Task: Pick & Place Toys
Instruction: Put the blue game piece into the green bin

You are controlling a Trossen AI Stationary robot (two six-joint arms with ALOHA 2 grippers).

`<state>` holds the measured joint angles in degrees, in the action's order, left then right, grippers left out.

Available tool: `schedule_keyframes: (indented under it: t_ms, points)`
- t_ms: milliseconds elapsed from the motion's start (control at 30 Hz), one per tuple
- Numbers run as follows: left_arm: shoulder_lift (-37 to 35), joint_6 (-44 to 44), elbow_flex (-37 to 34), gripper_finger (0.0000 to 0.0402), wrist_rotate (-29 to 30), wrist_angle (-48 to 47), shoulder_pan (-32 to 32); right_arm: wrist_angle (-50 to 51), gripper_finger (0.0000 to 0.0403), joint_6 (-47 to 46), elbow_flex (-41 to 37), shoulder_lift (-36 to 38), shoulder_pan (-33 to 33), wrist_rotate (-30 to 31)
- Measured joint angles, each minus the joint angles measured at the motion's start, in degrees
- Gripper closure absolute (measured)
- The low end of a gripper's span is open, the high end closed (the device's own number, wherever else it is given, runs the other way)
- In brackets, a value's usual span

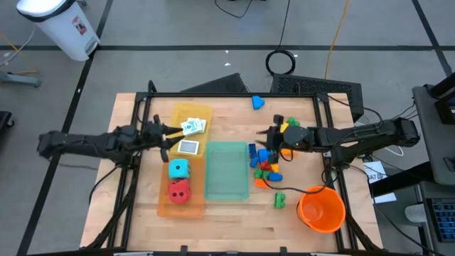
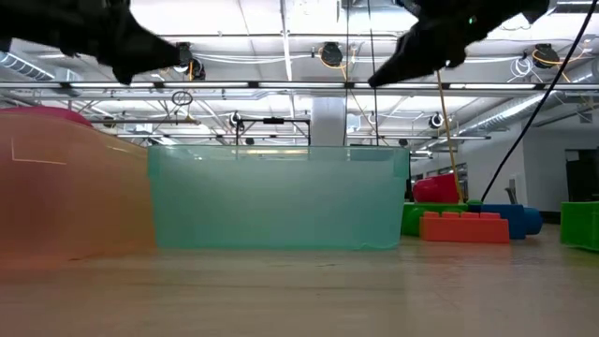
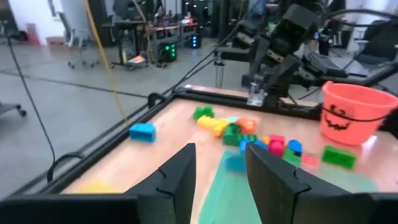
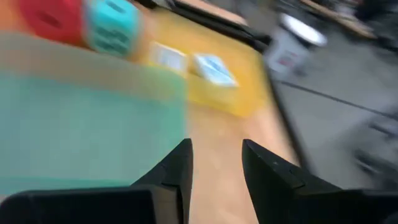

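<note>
Building bricks [image 1: 264, 162] lie in a heap on the table right of the teal tray [image 1: 227, 171]; they also show in the left wrist view [image 3: 249, 134]. A lone blue brick [image 1: 257, 102] lies near the far edge. A green brick [image 1: 280, 200] lies by the orange bucket [image 1: 321, 208]. The teal die [image 1: 178, 168] and red die [image 1: 179, 190] sit in the orange tray [image 1: 165, 208]. White cards [image 1: 192, 128] lie in the yellow tray [image 1: 205, 112]. My left gripper [image 1: 173, 135] is open above the yellow tray. My right gripper [image 1: 263, 136] is open above the table, over the far end of the brick heap.
The orange bucket stands at the near right of the table. The three trays lie side by side across the table's left and middle. A black frame [image 1: 234, 94] runs along the table's edges. Bare wood lies along the near edge.
</note>
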<state>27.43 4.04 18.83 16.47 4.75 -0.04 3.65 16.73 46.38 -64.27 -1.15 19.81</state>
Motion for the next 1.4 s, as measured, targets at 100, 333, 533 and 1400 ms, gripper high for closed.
schedule_keyframes:
  t_ms: [100,333,533,1400]
  points:
    - [-1.71,1.04,-1.39,0.0261,-6.24,-0.74,8.02,-6.56,0.0306,0.34,-2.51,-0.03,2.02,8.01]
    - [-5.63,0.79,-2.98,0.0261,-20.92,-0.59,22.76,-12.53,0.0337,-8.47,-5.10,-5.85,16.25,1.16]
    - [-5.51,3.63,-3.93,0.0261,-22.45,-0.83,29.63,-14.15,0.0330,-10.18,-2.85,-14.82,27.65,-3.00]
    - [2.57,4.10,-4.03,0.0261,-22.45,-0.61,32.27,8.18,0.0087,-25.71,26.11,-49.51,41.06,-11.08]
